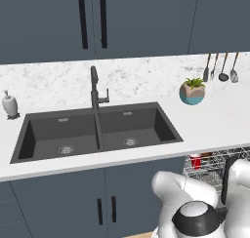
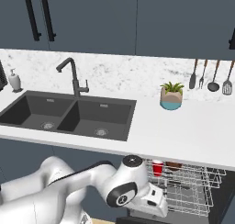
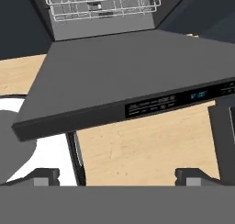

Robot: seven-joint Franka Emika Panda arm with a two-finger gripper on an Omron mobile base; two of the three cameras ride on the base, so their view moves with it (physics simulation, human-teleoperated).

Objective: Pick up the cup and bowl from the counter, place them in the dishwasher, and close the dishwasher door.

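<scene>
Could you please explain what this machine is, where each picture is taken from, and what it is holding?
It is a white robot arm on a driving base in a simulated kitchen. Two pictures come from cameras behind the arm, to its left and right, looking over the white stone counter with its dark double sink and a potted green plant. The third is from the hand, looking down at the partly open, tilted dark dishwasher door. The small red cup already stands in the silvery wire rack. The gripper is open and holds nothing.
</scene>
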